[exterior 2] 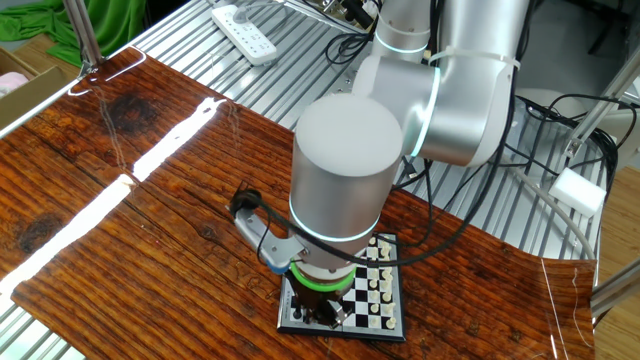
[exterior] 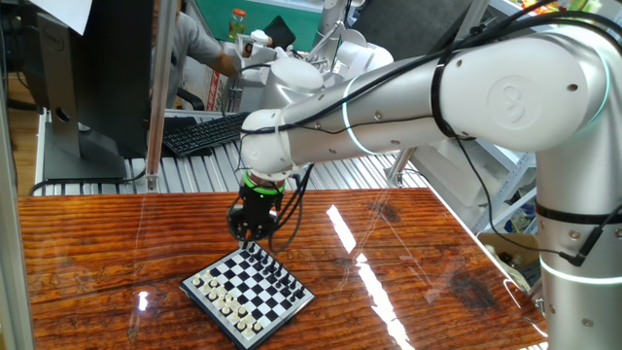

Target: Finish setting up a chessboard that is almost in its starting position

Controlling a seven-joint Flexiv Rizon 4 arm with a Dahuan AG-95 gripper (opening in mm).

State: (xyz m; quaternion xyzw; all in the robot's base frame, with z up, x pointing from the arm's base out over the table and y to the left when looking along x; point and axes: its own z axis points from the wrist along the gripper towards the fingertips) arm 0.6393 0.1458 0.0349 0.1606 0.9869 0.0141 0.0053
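**Tool low over the black side of the board**

I see my tool [exterior: 255, 231] hanging just above the chessboard [exterior: 248, 295], at the edge where the black pieces [exterior: 279, 270] stand. Whether its fingers are apart or pinched together, I cannot tell. The white pieces [exterior: 226, 302] line the opposite edge. The board lies flat on the wooden table [exterior: 87, 262]; in the other fixed view the arm [exterior 2: 340, 180] hides much of it.
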